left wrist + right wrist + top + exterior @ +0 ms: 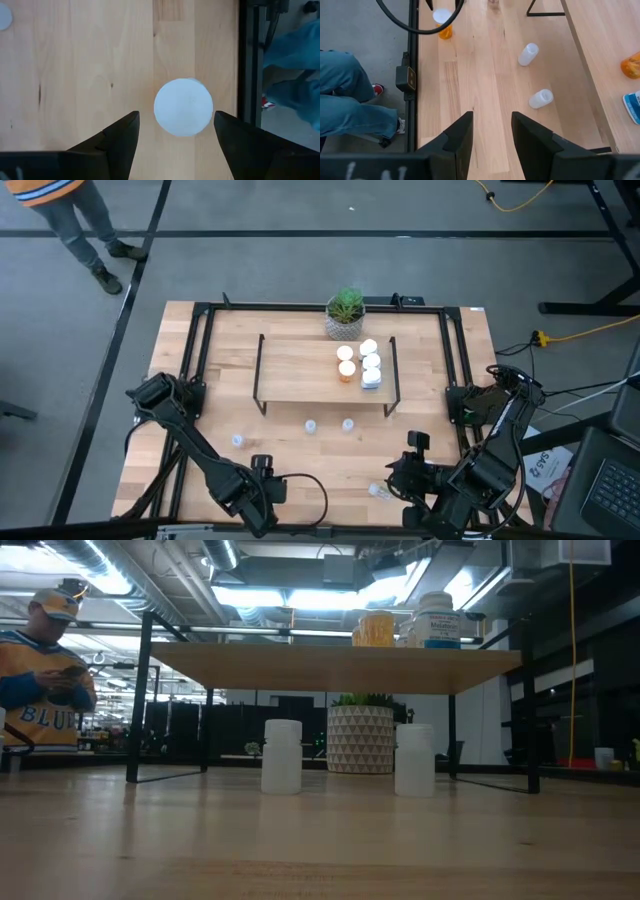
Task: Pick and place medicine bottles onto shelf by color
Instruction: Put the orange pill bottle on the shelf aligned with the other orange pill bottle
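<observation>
My left gripper [262, 468] is open near the table's near edge. It points down over an upright bottle with a white cap [183, 106], one finger on each side and apart from it. The right wrist view shows this bottle as orange [442, 24]. My right gripper [398, 473] is open and empty [492, 135], high over the near right of the table. The shelf [320, 370] carries several bottles at its right end, white-capped [369, 347], orange [347, 370] and blue-labelled [371, 378]. Two pale bottles [310, 425] [348, 424] stand on their bases before the shelf.
Another pale bottle [237, 440] stands at the near left, and one [380, 492] lies on its side by my right gripper. A potted plant [345, 312] stands behind the shelf. A person [70, 220] stands beyond the far left corner; jeans-clad legs [350, 95] are at the near edge.
</observation>
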You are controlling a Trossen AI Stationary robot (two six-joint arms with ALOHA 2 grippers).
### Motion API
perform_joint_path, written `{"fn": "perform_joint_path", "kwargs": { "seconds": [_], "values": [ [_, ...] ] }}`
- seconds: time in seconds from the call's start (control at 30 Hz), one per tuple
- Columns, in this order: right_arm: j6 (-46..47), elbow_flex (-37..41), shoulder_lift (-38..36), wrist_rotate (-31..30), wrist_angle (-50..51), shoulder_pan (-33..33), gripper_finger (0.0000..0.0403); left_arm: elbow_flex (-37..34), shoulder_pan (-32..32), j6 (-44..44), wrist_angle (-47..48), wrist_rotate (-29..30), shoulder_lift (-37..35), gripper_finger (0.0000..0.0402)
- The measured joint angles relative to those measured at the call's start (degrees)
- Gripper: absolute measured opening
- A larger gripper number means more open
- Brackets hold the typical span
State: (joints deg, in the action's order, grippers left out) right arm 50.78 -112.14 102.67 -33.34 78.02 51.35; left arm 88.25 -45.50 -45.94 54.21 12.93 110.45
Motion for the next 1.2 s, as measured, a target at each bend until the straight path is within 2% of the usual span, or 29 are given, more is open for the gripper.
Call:
{"fn": "perform_joint_path", "kwargs": {
  "seconds": [0.57,1.2],
  "values": [
    [-0.07,0.00,0.00,0.48,0.09,0.00,0.0136,0.02,0.22,-1.55,-3.35,-1.18,1.95,0.0251],
    [-0.28,0.00,0.00,0.61,0.07,0.02,0.0136,0.03,0.26,-1.49,-2.01,-0.19,2.17,0.0251]
  ]
}}
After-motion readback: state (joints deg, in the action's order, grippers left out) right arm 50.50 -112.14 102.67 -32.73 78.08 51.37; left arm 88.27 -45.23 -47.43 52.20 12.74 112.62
